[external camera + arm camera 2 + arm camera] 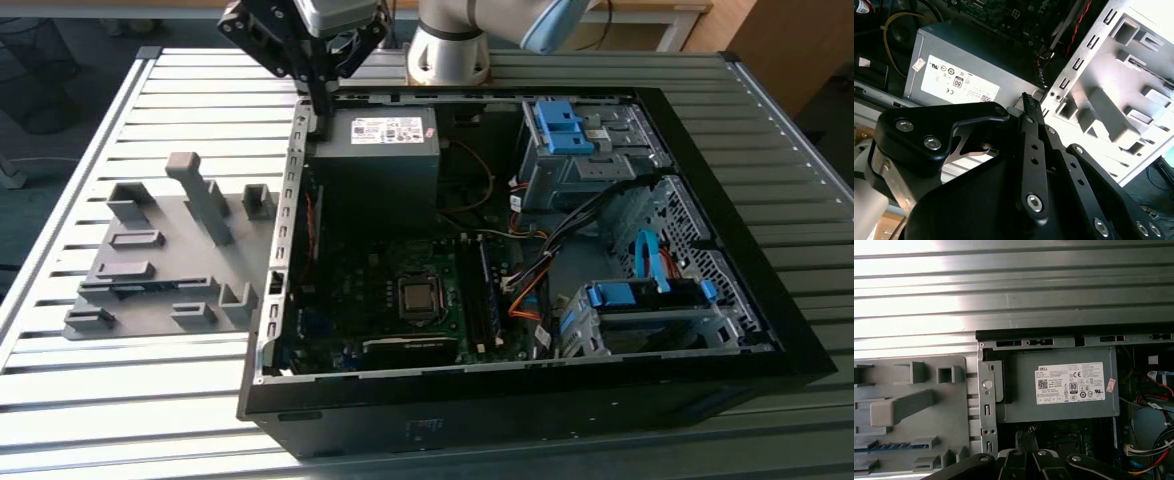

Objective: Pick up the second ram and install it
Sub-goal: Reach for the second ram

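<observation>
The second ram (896,445) lies flat in a slot of the grey fixture (914,425), showing as a thin strip with a blue edge. In the exterior view the ram (134,289) is a dark line on the fixture (160,260), at that view's left of the open computer case (534,380). My gripper (324,105) hangs over the case's back wall by the power supply (380,140), well away from the ram. Its black fingers (1027,107) stand together, shut with nothing between them. In the first wrist view the gripper (1025,436) is above the case edge next to the fixture.
The case lies open on a slatted metal table (160,90). Inside are the motherboard (400,290), memory slots (489,290), loose cables (534,270) and blue drive bays (567,130). Upright grey blocks (200,195) stand on the fixture. The arm's base (447,50) is behind the case.
</observation>
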Tool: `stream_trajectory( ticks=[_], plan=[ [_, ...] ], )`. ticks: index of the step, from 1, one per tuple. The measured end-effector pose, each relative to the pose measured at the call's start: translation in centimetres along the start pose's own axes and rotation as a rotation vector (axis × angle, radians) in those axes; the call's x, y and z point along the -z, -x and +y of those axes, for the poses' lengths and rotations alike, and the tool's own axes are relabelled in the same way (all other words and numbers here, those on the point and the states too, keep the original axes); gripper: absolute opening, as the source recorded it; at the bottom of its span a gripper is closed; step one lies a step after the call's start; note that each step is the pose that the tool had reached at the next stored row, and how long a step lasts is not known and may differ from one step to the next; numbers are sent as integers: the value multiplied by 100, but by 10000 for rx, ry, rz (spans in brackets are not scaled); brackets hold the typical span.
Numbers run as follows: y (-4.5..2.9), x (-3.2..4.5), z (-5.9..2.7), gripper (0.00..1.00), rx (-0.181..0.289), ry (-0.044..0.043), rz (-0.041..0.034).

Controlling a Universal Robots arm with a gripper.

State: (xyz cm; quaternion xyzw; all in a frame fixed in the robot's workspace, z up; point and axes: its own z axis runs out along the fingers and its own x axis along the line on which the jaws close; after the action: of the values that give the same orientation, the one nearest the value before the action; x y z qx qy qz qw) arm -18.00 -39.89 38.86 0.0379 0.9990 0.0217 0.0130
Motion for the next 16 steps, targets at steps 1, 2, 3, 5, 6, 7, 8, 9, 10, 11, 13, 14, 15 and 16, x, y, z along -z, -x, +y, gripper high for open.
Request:
stream_trajectory(
  ticks=[1,2,3,5,6,7,8,9,10,11,13,14,15,16],
  plan=[
    [-3,0,0,11,0,0,0],
    [-6,-1,0,11,0,0,0],
    [-9,-1,-1,11,0,0,-1],
    [-15,-2,-1,11,0,1,-1],
    [-18,-2,-1,11,0,0,0],
    [-21,-2,-2,11,0,0,0],
    [-24,-3,-2,11,0,1,0],
    [-28,-3,-2,11,0,0,0],
    [-31,-3,-2,11,0,0,-1],
    [-34,-3,-3,11,0,0,0],
    [-41,-4,-3,11,0,0,-1],
    [-45,-4,-4,11,0,1,0],
    [-49,-4,-4,11,0,1,-1],
    [-52,-4,-4,11,0,0,0]
  ],
)
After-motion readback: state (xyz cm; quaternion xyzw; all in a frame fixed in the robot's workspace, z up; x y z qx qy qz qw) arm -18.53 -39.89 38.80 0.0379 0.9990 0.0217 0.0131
